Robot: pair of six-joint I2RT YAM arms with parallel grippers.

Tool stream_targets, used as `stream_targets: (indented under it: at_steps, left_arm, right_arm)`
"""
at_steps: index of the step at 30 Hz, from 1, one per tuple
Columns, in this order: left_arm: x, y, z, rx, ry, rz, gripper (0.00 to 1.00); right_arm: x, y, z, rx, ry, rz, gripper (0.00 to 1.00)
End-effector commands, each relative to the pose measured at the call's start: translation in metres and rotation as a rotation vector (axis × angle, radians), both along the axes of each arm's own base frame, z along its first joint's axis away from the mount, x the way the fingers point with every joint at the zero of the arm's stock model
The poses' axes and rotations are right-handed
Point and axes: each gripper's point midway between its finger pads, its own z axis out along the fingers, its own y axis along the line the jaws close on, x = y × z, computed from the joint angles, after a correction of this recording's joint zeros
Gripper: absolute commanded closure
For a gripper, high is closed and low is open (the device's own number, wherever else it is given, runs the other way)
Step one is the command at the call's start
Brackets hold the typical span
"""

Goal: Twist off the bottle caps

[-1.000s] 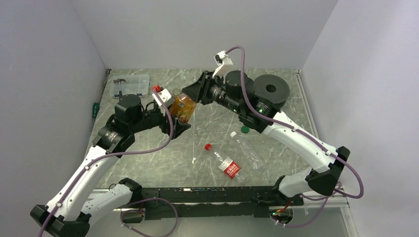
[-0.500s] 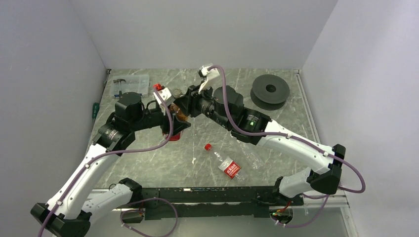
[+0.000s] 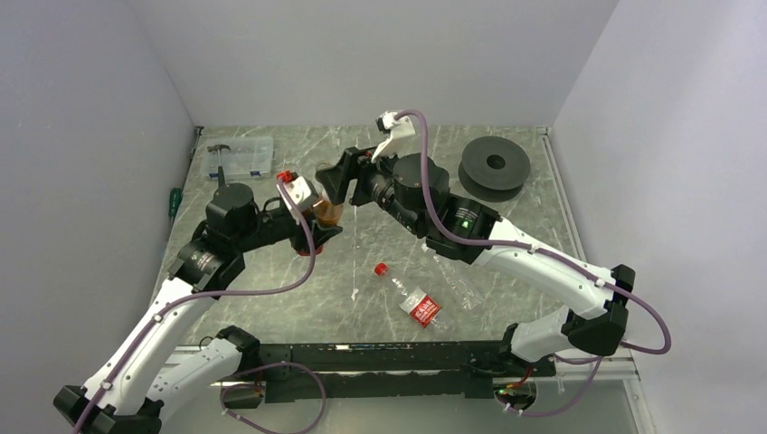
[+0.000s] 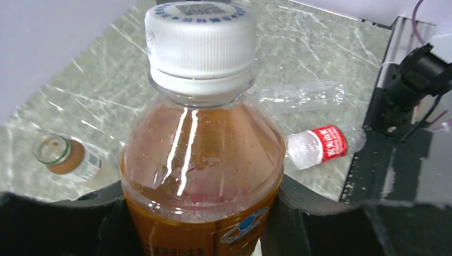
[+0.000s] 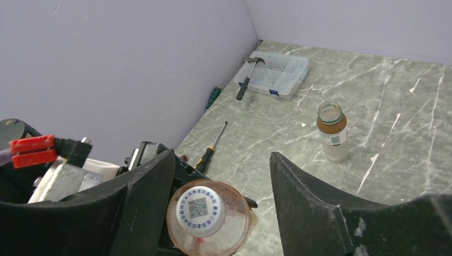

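My left gripper [image 3: 322, 226] is shut on the body of the amber bottle [image 4: 202, 160] and holds it upright above the table. Its white cap [image 4: 200, 40] sits on the neck. My right gripper [image 5: 221, 160] hangs open over that cap [image 5: 199, 208], fingers [image 5: 309, 208] standing wide on either side and the cap closer to the left one. A short bottle [image 5: 331, 132] stands uncapped behind. The red-labelled bottle [image 3: 411, 298] lies on the table with its red cap [image 3: 381, 268] on. A plain clear bottle [image 4: 301, 97] lies beside it.
A black spool [image 3: 494, 165] sits at the back right. At the back left a clear plastic box [image 3: 240, 155] carries a hammer [image 5: 246, 80]. A green screwdriver [image 3: 174, 201] lies by the left wall and a black-handled screwdriver [image 5: 210, 149] near it.
The amber bottle passed from my right gripper to my left: the left jaws closed on its body, and the right jaws opened and now stand over the cap. The right arm moved only a little.
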Motion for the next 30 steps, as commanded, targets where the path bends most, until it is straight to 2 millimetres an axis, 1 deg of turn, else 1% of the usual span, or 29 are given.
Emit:
stream_targets:
  at_steps: [1,4,6,8,16,21,25,30]
  left_arm:
    - [0.003,0.001,0.028,-0.029,-0.238,-0.02,0.54]
    - [0.004,0.002,0.027,-0.014,-0.32,-0.034,0.58]
    - [0.008,0.002,0.026,-0.002,-0.331,-0.024,0.61]
    - [0.011,0.002,0.026,0.006,-0.329,-0.02,0.63]
    - [0.016,0.003,0.025,0.015,-0.316,-0.002,0.62]
    - [0.021,0.003,0.027,0.007,-0.285,0.025,0.62]
    - [0.023,0.003,0.03,-0.007,-0.264,0.04,0.62]
    - [0.023,0.004,0.035,-0.018,-0.259,0.053,0.63]
  right_arm:
    - [-0.011,-0.01,0.027,0.119,-0.03,0.021,0.32]
    - [-0.017,-0.008,0.027,0.135,-0.046,0.06,0.32]
    - [-0.019,-0.006,0.026,0.134,-0.048,0.074,0.32]
    - [-0.021,-0.004,0.026,0.135,-0.049,0.081,0.32]
    - [-0.027,0.003,0.025,0.135,-0.065,0.113,0.34]
    - [-0.023,0.006,0.015,0.111,-0.045,0.092,0.41]
    - [-0.021,0.009,0.013,0.099,-0.044,0.086,0.47]
    - [-0.013,0.008,-0.001,0.055,-0.026,0.043,0.49]
